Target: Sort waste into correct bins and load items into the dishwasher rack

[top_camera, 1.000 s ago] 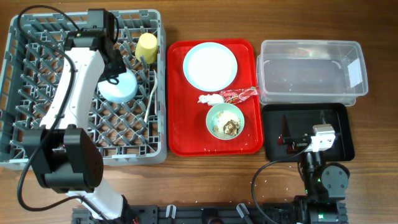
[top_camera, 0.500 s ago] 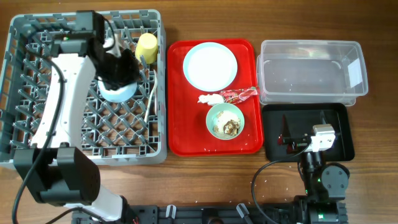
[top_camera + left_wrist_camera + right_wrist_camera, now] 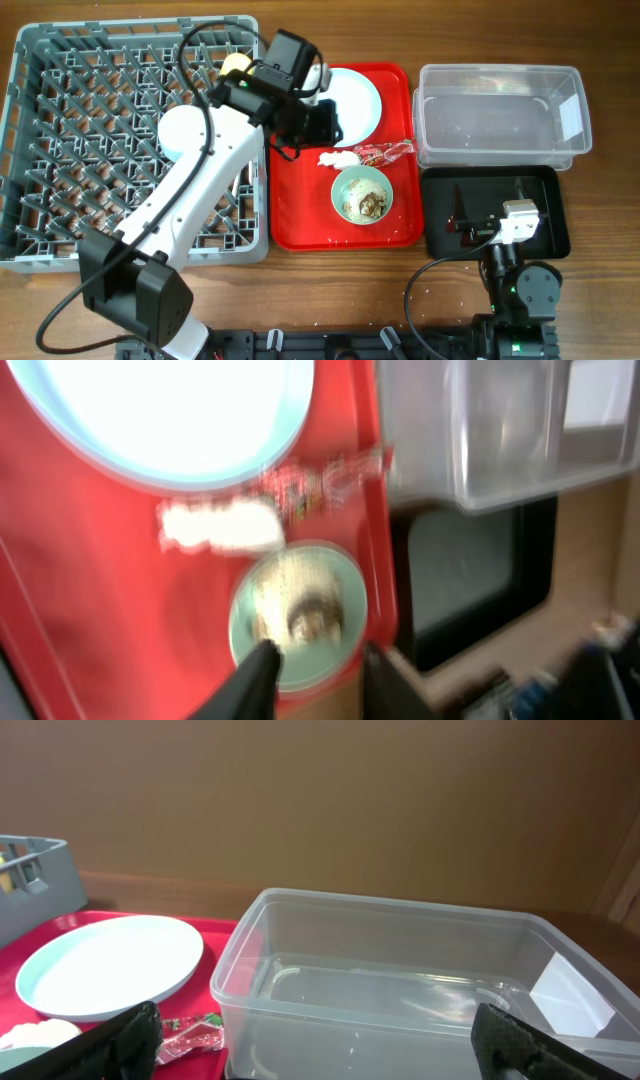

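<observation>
Left wrist view: left gripper (image 3: 317, 655), fingers apart, empty, over red tray (image 3: 80, 620) near mint bowl (image 3: 340, 575) with scraps (image 3: 305, 615); napkin (image 3: 215, 525), wrapper (image 3: 320, 475), plate (image 3: 160, 410) beside. Blue bowl (image 3: 178, 130) in rack (image 3: 60, 150). Right gripper (image 3: 315, 1035) spread wide, empty, over black tray (image 3: 540, 240), near tub (image 3: 500, 120).

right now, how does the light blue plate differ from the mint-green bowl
The light blue plate is wide and flat; the mint-green bowl is smaller across and deeper. The plate looks bare, while the bowl holds brownish food scraps. The left arm overlaps the plate in the overhead view; the bowl is uncovered. Both are round and sit on the red tray.
</observation>
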You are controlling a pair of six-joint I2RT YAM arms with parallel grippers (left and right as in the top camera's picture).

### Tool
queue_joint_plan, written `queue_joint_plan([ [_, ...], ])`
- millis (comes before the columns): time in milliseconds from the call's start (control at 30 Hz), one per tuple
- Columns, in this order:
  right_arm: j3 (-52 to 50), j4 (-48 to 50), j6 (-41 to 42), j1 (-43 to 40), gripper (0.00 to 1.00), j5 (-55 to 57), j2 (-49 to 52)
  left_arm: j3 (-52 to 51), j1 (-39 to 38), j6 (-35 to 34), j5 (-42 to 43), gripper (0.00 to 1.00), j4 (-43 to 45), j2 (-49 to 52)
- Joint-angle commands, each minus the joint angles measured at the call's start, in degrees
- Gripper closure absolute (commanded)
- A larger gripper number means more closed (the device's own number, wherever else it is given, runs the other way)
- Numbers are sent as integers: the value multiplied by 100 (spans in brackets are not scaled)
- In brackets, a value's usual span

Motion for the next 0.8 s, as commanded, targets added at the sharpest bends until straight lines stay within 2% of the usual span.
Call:
queue_joint_plan([
  [0, -7, 17, 2, -35, 0, -9, -11, -4, -225, -343, -1954, 76, 444, 68],
  [33, -7, 17, 4, -35, 0, -7, -11, -4, -254, -610, -2594, 76, 448, 140],
  [67, -7, 17, 2, -35, 0, -9, -11, -9, -258, -752, -3045, 69, 446, 249],
  [100, -7, 17, 4, -35, 0, -9, -11, -9, -247, -761, -3224, 67, 463, 391],
  [533, -7, 17, 4, -35, 0, -7, -11, -9, -83, -761, -3224, 67, 1580, 2400],
  [767, -7, 17, 2, -35, 0, -9, -11, -9, -79, -763, -3327, 71, 1821, 2549],
])
